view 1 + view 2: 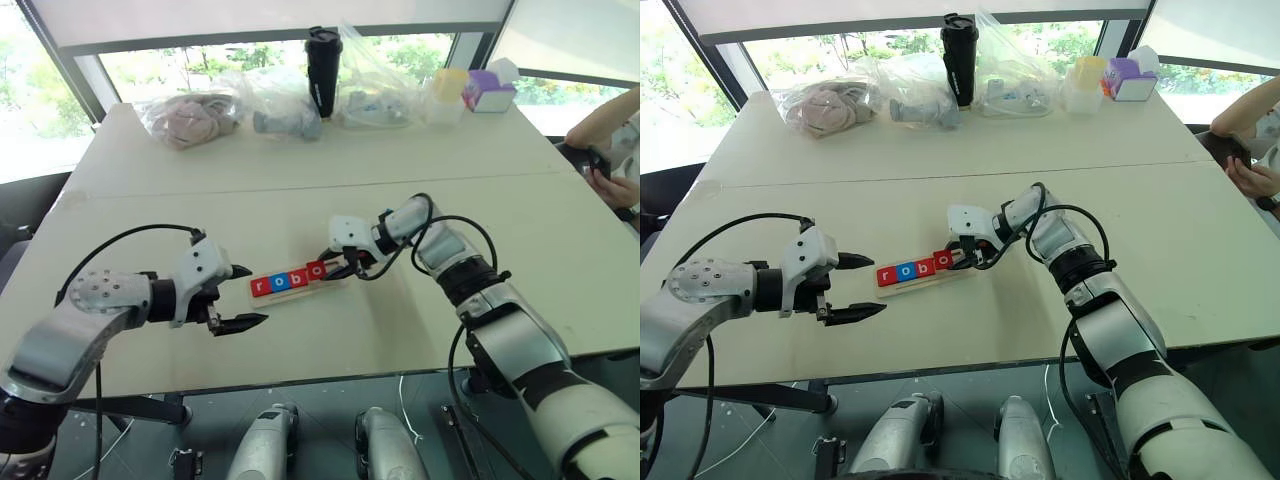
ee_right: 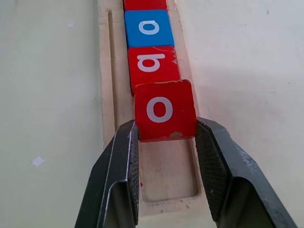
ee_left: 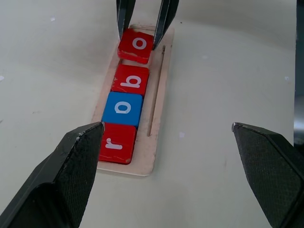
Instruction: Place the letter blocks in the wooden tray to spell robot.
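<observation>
Seemingly right gripper (image 2: 166,137) around red o block (image 2: 164,110)

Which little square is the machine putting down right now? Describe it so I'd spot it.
On the pale table, find the wooden tray between the arms. The red o block sits fourth in line, between the right end effector's fingers, tilted unlike its flat neighbours.

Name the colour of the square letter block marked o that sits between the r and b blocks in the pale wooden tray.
Blue, clearest in the left wrist view.

White lowercase letters stand on four letter blocks (image 3: 128,102) in the wooden tray (image 3: 156,118). In order: red "r", blue "o", red "b", red "o".
</observation>
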Motion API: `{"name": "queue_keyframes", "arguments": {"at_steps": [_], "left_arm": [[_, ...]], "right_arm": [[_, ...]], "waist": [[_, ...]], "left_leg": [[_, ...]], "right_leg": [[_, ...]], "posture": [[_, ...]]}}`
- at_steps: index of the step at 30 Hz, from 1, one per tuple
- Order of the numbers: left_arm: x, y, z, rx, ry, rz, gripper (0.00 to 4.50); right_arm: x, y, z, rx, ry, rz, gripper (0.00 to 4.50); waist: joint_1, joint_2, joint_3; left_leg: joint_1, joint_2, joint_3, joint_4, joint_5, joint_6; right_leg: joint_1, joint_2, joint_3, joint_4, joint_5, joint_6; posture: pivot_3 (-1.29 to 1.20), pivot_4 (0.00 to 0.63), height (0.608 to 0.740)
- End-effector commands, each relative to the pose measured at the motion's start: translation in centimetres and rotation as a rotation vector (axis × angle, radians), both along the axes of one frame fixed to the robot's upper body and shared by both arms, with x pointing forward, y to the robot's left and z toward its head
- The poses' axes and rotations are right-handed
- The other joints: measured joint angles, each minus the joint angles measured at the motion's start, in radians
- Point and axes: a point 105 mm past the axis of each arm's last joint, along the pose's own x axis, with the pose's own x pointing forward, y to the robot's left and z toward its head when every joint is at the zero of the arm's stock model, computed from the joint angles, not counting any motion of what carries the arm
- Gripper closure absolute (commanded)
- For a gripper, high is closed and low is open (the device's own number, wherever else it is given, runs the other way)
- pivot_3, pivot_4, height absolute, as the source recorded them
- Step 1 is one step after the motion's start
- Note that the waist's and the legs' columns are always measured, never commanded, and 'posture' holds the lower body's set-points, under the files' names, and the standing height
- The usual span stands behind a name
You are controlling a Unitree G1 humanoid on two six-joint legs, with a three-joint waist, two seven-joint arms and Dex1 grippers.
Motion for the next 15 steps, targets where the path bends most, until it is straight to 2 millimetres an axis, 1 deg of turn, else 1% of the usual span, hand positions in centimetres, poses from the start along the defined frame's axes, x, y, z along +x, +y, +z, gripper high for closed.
{"name": "queue_keyframes", "arguments": {"at_steps": [1, 3, 5, 8, 11, 15], "left_arm": [[-0.1, -0.3, 0.7, -0.003, -0.038, -0.015, 0.0], [-0.1, -0.3, 0.7, -0.003, -0.038, -0.013, 0.0], [-0.1, -0.3, 0.7, -0.002, -0.039, -0.011, 0.0], [0.0, -0.2, 0.7, -0.002, -0.04, -0.008, 0.0], [-0.1, -0.2, 0.7, -0.002, -0.042, -0.005, 0.0], [-0.1, -0.2, 0.8, -0.003, -0.041, -0.007, 0.0]], "right_arm": [[0.1, 0.6, 1.1, 0.02, -0.03, 0.017, 1.39], [0.2, 0.9, 1.3, 0.039, -0.036, 0.009, 0.36], [0.3, 1.0, 1.7, 0.052, -0.047, 0.005, 0.36], [1.0, 0.8, 2.8, 0.099, -0.071, -0.038, 0.36], [2.0, -0.2, 3.9, 0.138, -0.114, -0.108, 0.36], [3.2, -1.3, 4.7, 0.177, -0.163, -0.193, 0.36]], "waist": [[0.0, 0.0, 0.0], [0.0, 0.0, 0.0], [-0.001, 0.0, 0.0], [0.001, 0.0, 0.0], [0.0, 0.0, 0.0], [0.002, 0.0, 0.0]], "left_leg": [[0.0, 0.0, 0.0, 0.0, 0.0, 0.0], [0.0, 0.0, 0.0, 0.0, 0.0, 0.0], [0.0, 0.0, 0.0, 0.0, 0.0, 0.0], [0.0, 0.0, 0.0, 0.0, 0.0, 0.0], [0.0, 0.0, 0.0, 0.0, 0.0, 0.0], [0.0, 0.0, 0.0, 0.0, 0.0, 0.0]], "right_leg": [[0.0, 0.0, 0.0, 0.0, 0.0, 0.0], [0.0, 0.0, 0.0, 0.0, 0.0, 0.0], [0.0, 0.0, 0.0, 0.0, 0.0, 0.0], [0.0, 0.0, 0.0, 0.0, 0.0, 0.0], [0.0, 0.0, 0.0, 0.0, 0.0, 0.0], [0.0, 0.0, 0.0, 0.0, 0.0, 0.0]], "posture": [[0.0, 0.15, 0.74], [0.0, 0.15, 0.74], [0.0, 0.15, 0.74], [0.0, 0.15, 0.74], [0.0, 0.15, 0.74], [0.0, 0.15, 0.74]]}}
